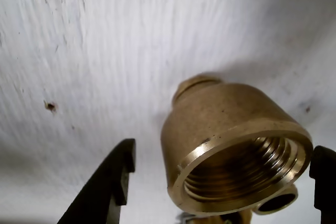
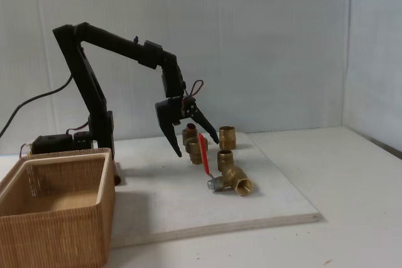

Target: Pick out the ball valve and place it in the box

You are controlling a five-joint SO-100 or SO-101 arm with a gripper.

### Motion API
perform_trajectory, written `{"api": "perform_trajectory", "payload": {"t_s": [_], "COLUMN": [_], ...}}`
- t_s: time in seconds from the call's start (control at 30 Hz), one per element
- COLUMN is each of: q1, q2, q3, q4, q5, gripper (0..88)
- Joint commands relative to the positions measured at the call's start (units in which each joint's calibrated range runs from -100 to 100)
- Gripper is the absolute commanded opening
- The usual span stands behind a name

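Tool (image 2: 198, 145) spread above brass fittings, fixed view adds ball valve (image 2: 227, 179), box (image 2: 56, 218)

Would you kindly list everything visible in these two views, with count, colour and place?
ball valve: one, brass body with a thin red lever and a small silver end, front of the white board in the fixed view.
plain brass fittings: three or four in the fixed view, one behind the valve, one at the back right, one or two stacked under the gripper; the wrist view shows a large threaded one close up.
white board: one, white, flat on the table.
box: one, tan, ribbed sides, open top, front left in the fixed view.
table: one, pale.
arm: one, black, back left.
gripper: one, black, open, pointing down over the fittings.
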Motion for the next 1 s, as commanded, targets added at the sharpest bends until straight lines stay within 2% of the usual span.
{"api": "perform_trajectory", "payload": {"t_s": [0.0, 0.3, 0.5, 0.63, 0.97], "q1": [-0.31, -0.31, -0.90, -1.13, 1.46], "q2": [-0.52, -1.29, -3.66, -4.25, -4.17], "q3": [-0.87, -1.05, -16.39, -23.25, -27.86], "q4": [0.29, 1.41, 22.93, 29.91, 29.65], "q5": [-0.28, -0.12, -0.33, -0.33, -0.02], "gripper": [35.4, 35.4, 35.4, 35.4, 35.4]}}
